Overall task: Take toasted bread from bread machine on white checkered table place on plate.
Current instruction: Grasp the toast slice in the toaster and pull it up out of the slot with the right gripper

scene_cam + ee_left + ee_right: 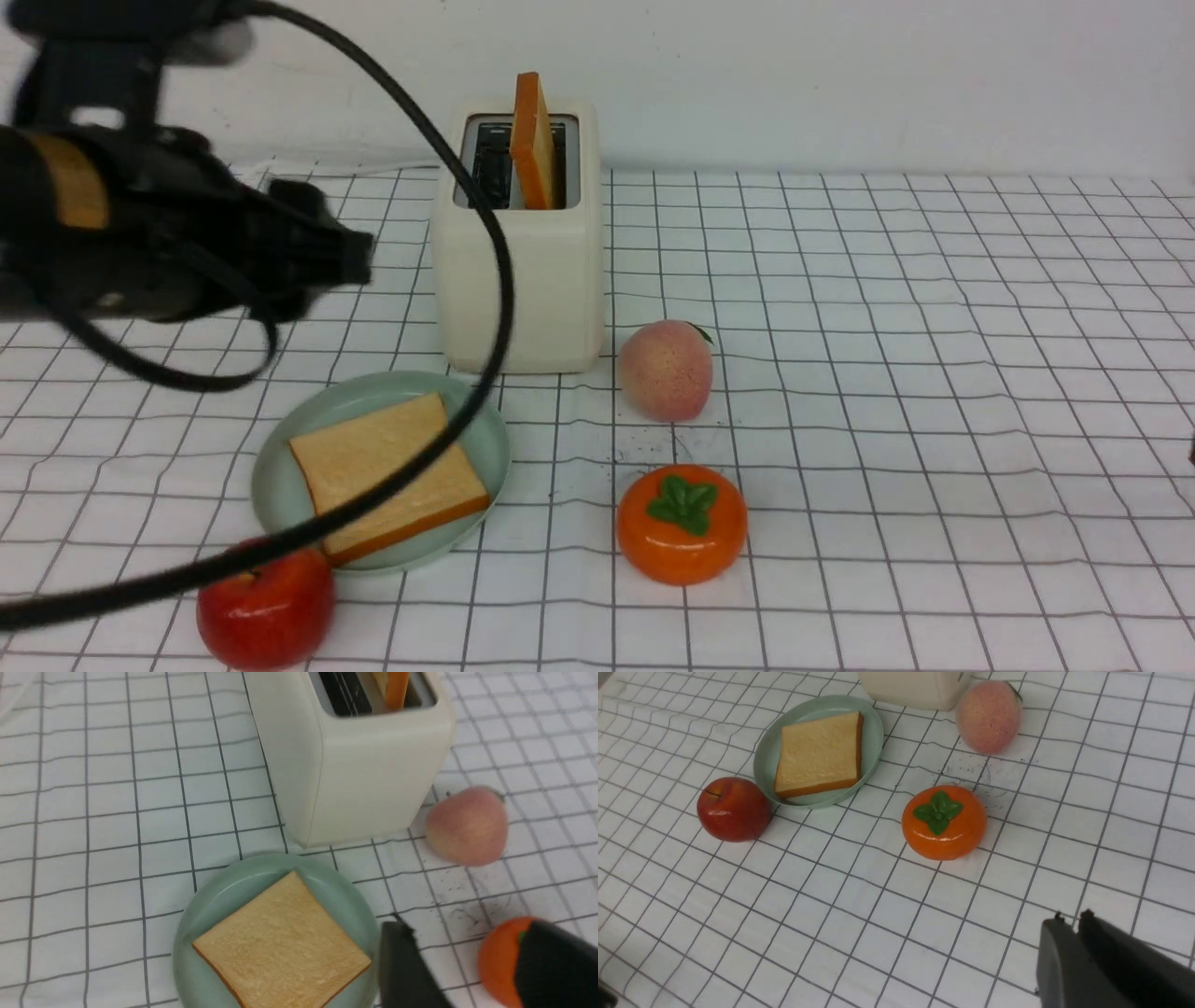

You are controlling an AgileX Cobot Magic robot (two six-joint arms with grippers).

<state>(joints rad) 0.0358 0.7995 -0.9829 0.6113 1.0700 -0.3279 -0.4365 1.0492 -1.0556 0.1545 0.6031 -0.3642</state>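
One slice of toasted bread (534, 140) stands upright in the right slot of the cream bread machine (518, 271); the left slot is dark and shows no slice. A second slice (387, 471) lies flat on the mint-green plate (271, 476), just in front of the machine on the white checkered table (934, 373). My left gripper (359, 259) hovers, blurred, above the table left of the machine. In the left wrist view it (462, 938) is open and holds nothing, beside the plate (233, 882). My right gripper (1071, 917) is shut and empty over bare cloth, well away from the plate (766, 756).
A peach (665, 369) sits right of the machine. An orange persimmon (681, 523) lies in front of the peach, and a red apple (266, 611) touches the plate's near edge. My left arm's black cable (485, 280) loops across the machine and the plate.
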